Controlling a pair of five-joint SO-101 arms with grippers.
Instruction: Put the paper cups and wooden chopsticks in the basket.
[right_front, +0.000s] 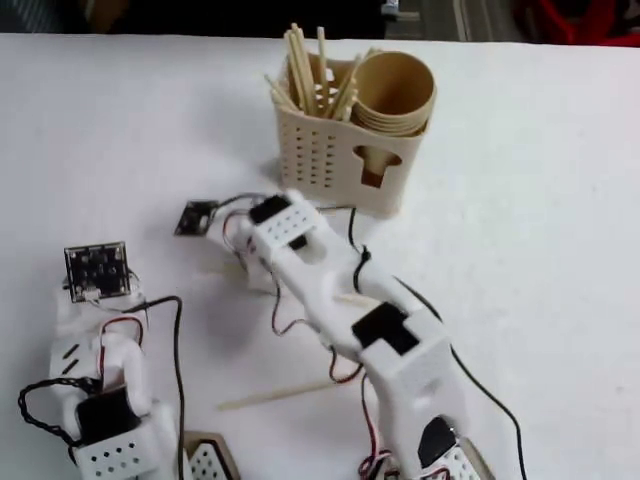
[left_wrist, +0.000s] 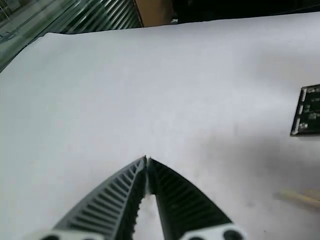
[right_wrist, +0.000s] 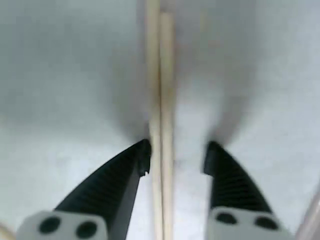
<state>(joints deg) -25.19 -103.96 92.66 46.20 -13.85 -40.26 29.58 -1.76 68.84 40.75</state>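
- The right gripper (right_wrist: 177, 155) has its fingers spread wide, straddling a pair of wooden chopsticks (right_wrist: 161, 75) lying on the white surface (right_wrist: 60, 75).
- The left gripper (left_wrist: 146, 160) has its fingers pressed together, low over the surface.
- The basket (right_front: 330, 165) holds stacked paper cups (right_front: 398, 92) and upright chopsticks (right_front: 308, 65).
- A loose chopstick (right_front: 285, 393) lies between the arms.
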